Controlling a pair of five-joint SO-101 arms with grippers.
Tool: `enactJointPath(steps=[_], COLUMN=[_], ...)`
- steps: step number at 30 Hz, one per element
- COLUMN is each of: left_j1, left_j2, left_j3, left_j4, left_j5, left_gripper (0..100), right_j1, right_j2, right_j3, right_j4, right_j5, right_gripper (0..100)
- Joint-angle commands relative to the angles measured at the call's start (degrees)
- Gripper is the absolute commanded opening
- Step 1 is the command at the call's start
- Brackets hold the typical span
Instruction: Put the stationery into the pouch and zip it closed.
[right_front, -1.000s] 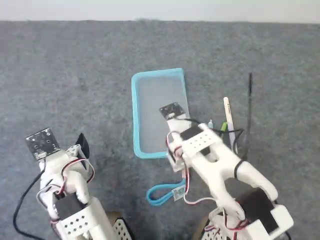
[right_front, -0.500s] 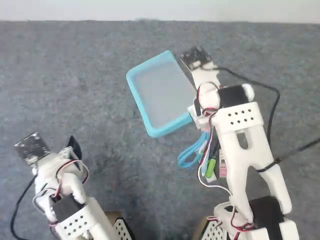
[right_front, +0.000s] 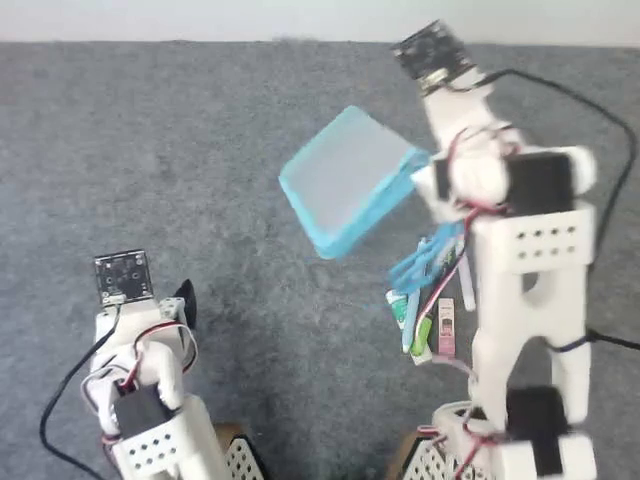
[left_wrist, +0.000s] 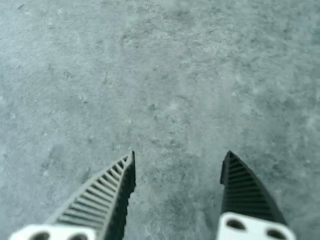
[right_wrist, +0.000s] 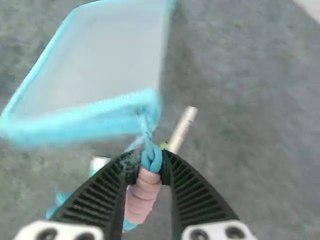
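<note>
Two arms. Right gripper (right_wrist: 148, 156) clenched on strap (right_front: 422, 266); pouch (right_front: 350, 180) now higher, swung toward 1 o'clock. Pens (right_front: 418, 325) below. Left gripper (left_wrist: 177, 167) open, shifted toward 3 o'clock.

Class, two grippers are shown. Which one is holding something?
The right gripper: it is shut on the blue cord of the pouch. The left gripper is open, with nothing between its jaws.

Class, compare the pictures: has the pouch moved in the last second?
Yes. The pouch has risen, tilted and shifted right, toward the far edge of the mat, held by the right gripper.
</note>
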Motion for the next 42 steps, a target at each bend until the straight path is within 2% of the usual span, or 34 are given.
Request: enactJointPath(steps=[1, 4, 8, 11, 13, 18, 23, 26, 29, 31, 36, 38, 42], left_j1=[3.3, 8.9, 12.2, 12.3, 12.4, 11.4, 5.1, 1.7, 0.3, 0.5, 1.1, 5.4, 26.9], left_j2=[-0.5, -0.5, -0.5, -0.5, -0.5, -0.6, -0.8, -0.8, -0.8, -0.6, -0.6, -0.5, -0.5], left_j3=[-4.9, -5.1, -5.3, -5.9, -6.1, -5.8, -5.8, -5.3, -4.1, -3.5, -2.7, -2.7, -2.8], left_j4=[0.4, 0.4, 0.4, -1.8, -2.5, -2.5, -2.9, -4.0, -5.5, -5.6, -7.8, -9.1, -9.1], left_j5=[-3.5, -5.4, -3.1, -2.5, -0.5, 4.0, 4.1, 4.1, 4.1, 4.0, 4.4, 6.0, 6.2], left_gripper=[27, 27, 27, 27, 27, 27, 27, 27, 27, 27, 27, 27, 26], right_j1=[5.4, 4.3, -2.4, -10.1, -17.3, -34.9, -43.7, -45.3, -46.3, -46.5, -44.2, -44.1, -44.3], right_j2=[5.3, 10.9, 17.2, 20.1, 21.5, 22.9, 18.9, 14.6, 10.2, 7.2, -3.4, -6.9, -9.7], right_j3=[-9.8, -18.2, -34.7, -42.1, -42.5, -35.6, -25.2, -15.6, -4.3, 2.6, 11.8, 12.4, 12.0], right_j4=[2.0, 0.7, 2.2, 2.4, 2.4, 2.5, 2.5, 2.3, 2.0, 0.4, -3.6, -4.5, -9.0], right_j5=[4.4, 6.9, 13.1, 11.8, 7.6, -2.0, -3.3, -2.2, 2.5, 4.7, 4.7, 3.4, -0.6], right_gripper=[0.6, 0.6, 0.6, 0.6, 0.6, 0.7, 0.7, 0.7, 0.7, 0.7, 0.7, 0.7, 0.7])
